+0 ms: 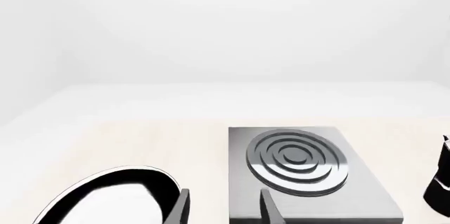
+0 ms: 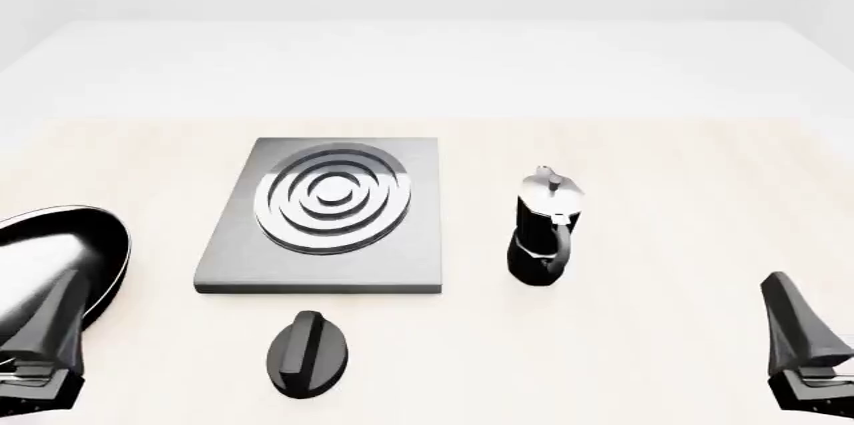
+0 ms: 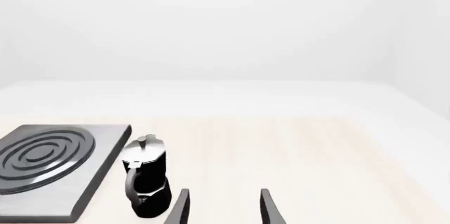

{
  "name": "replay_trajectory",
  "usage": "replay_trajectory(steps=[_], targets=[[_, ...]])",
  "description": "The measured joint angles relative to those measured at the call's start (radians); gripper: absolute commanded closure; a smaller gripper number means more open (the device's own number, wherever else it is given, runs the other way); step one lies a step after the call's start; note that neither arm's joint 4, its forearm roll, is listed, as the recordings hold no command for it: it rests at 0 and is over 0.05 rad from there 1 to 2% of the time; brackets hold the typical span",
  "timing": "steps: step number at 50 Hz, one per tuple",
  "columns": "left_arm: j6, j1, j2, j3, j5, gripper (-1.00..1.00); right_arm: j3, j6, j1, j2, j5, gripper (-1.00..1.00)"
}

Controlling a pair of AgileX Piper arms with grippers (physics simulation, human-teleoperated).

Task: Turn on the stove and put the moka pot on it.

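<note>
The left gripper (image 2: 47, 330) sits at the lower left edge of the front view, its fingers spread with nothing between them; in its wrist view the two dark fingers (image 1: 181, 207) stand apart, the left one by the pan's edge and the right one in front of the stove. The right gripper (image 2: 801, 340) sits at the lower right edge of the front view, likewise spread and holding nothing, well apart from every object.

Just beyond the left gripper, at the left edge of the front view, lies a black round frying pan (image 2: 100, 245), partly hidden behind the gripper. Right of the pan, in the centre-left of the frame, the stove (image 2: 400, 255) lies flat on the pale wood-toned counter (image 2: 667, 165): a square grey slab with a burner (image 2: 334, 200) of concentric silver rings. Below it in the frame, near its front edge but not touching, lies the black oval knob (image 2: 310, 355) with a raised ridge along its top.

The moka pot (image 2: 545, 230) stands upright on the counter just right of the stove, clear of the slab, black-bodied with a silver lid and its handle seemingly facing the camera.

No brand, label or writing can be read on anything.
</note>
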Motion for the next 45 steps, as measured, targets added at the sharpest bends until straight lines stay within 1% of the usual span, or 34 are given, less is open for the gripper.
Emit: replay_trajectory(steps=[11,19,23,27,34,45], targets=[[0.004,0.005,0.064,-0.025,-0.059,-1.0,-0.008,-0.004,0.008,0.034,-0.039,-1.0],[0.012,0.003,0.085,-0.036,-0.071,-1.0,-0.007,0.0,0.013,0.018,-0.025,-1.0],[0.021,-0.011,0.12,-0.053,-0.085,-1.0,-0.007,0.001,0.014,0.009,-0.016,-1.0],[0.024,-0.036,0.184,-0.087,-0.1,-1.0,-0.007,0.001,0.018,0.003,-0.008,-1.0],[0.02,-0.092,0.312,-0.172,-0.105,-1.0,-0.012,0.001,0.025,-0.005,0.009,-1.0],[0.02,-0.195,0.52,-0.304,-0.079,-1.0,-0.02,0.004,0.03,-0.007,0.036,-1.0]])
